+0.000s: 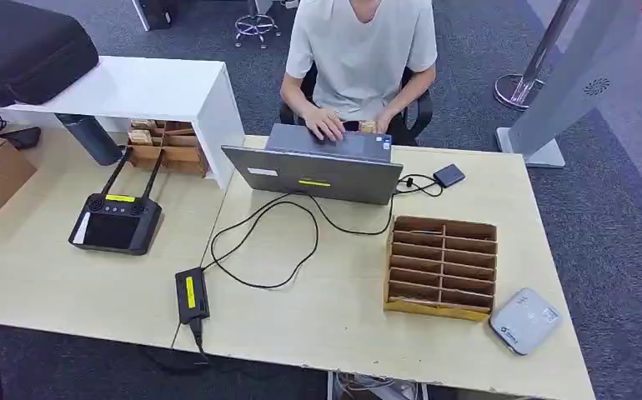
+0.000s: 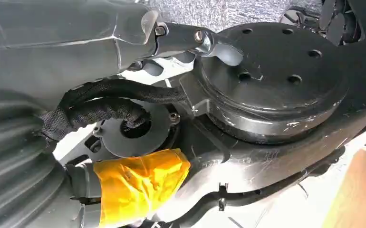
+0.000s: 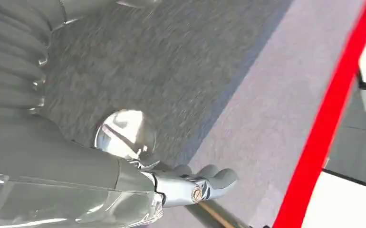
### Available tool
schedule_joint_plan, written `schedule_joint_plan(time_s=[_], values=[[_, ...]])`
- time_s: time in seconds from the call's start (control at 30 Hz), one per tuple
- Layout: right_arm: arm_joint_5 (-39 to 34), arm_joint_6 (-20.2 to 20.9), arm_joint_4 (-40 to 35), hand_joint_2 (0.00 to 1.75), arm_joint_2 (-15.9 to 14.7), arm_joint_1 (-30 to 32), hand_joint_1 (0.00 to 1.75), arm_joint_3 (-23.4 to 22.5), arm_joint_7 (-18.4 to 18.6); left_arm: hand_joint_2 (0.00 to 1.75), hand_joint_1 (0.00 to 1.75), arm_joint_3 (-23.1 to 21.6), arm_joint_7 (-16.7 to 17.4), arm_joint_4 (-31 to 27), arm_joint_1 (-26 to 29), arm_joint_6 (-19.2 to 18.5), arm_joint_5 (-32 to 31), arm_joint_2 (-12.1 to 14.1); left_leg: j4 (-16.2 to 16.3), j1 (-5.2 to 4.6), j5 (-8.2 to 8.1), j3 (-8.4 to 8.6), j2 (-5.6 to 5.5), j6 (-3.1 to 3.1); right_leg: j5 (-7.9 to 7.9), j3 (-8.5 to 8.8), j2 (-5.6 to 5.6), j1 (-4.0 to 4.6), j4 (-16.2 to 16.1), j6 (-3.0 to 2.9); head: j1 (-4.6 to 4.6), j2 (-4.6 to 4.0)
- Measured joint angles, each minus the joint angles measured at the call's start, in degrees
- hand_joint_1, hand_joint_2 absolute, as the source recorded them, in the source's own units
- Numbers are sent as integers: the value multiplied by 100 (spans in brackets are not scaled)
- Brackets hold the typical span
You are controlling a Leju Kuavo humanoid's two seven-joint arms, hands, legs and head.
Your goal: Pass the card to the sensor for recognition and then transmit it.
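Note:
A wooden slotted card holder (image 1: 441, 267) stands on the right part of the light wooden table (image 1: 334, 325). I cannot make out single cards in its slots. The grey-white card sensor (image 1: 524, 320) lies just right of it, near the front right corner. My left hand (image 2: 171, 47) hangs beside my own body, thumb stretched out, with nothing in it. In the right wrist view my right hand (image 3: 195, 185) hangs over grey carpet, fingers loosely extended and holding nothing.
A person (image 1: 359, 58) sits behind the table at a grey laptop (image 1: 318, 171). Its black cable (image 1: 268, 242) and power brick (image 1: 191, 293) lie mid-table. A remote controller (image 1: 116, 221) is on the left table, and a second wooden box (image 1: 166, 146) beyond it.

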Motion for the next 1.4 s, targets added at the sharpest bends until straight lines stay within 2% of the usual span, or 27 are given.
schedule_joint_plan(time_s=[0.03,0.07,0.23,0.3,0.4,0.47,0.53,0.73,0.9,1.1,1.2,1.4], values=[[-49,-11,-2,0,-39,-30,0,0,26,175,0,0,0,11,-3,-9,2,-7,0,1,0,-1,0,0,0,0,-1,1,0,0,0,0],[-114,9,-7,175,-79,-52,0,2,48,175,0,0,-4,24,-5,-9,2,-13,0,0,0,-2,-1,0,0,0,-1,1,0,0,2,0],[-755,737,-151,175,-280,-77,0,129,-88,175,0,-13,-68,48,-5,-4,2,-26,-1,0,-1,-9,0,0,0,0,2,0,2,0,0,0],[-844,615,-325,175,-341,-140,0,299,-194,175,0,-18,-72,48,-6,2,0,-24,-1,1,0,-10,4,0,1,4,5,1,3,0,0,0],[-585,42,-710,175,-367,-269,0,777,-373,175,0,-54,-85,48,-19,4,2,-20,-1,1,7,-6,4,-1,3,6,5,1,3,0,0,0],[-196,-170,-837,175,-458,-385,0,1223,-540,175,0,-90,-98,41,-27,11,2,6,-1,3,7,-6,6,-2,5,5,7,1,6,-2,0,0],[229,-208,-924,175,-582,-524,0,1622,-568,175,0,-96,-90,-40,-11,99,2,44,-1,5,12,-8,6,-4,7,5,6,3,6,-4,-2,0],[2095,-19,-1126,175,-1110,-1192,0,2971,-218,175,0,-136,-114,-748,181,503,4,332,0,9,18,-17,5,-7,16,1,2,8,9,-5,2,0],[3255,175,-1121,175,-1305,-2107,0,4081,-109,175,0,-330,-208,-1263,258,594,4,614,-1,11,21,-18,8,-11,16,-3,6,8,17,-6,0,0],[4026,433,-914,175,-1217,-3431,0,5461,51,175,0,-617,-426,-1675,247,722,2,885,-1,18,35,-25,6,-27,20,-8,1,19,22,-12,2,0],[4354,523,-866,175,-995,-3946,0,6186,217,175,0,-763,-511,-1871,222,809,2,1023,-1,21,36,-22,12,-28,25,-10,5,26,22,-19,4,0],[4950,494,-604,175,-560,-4760,0,7328,367,175,0,-1008,-601,-2123,165,885,2,1222,-1,33,44,-27,6,-41,26,-14,0,40,25,-22,2,0]])
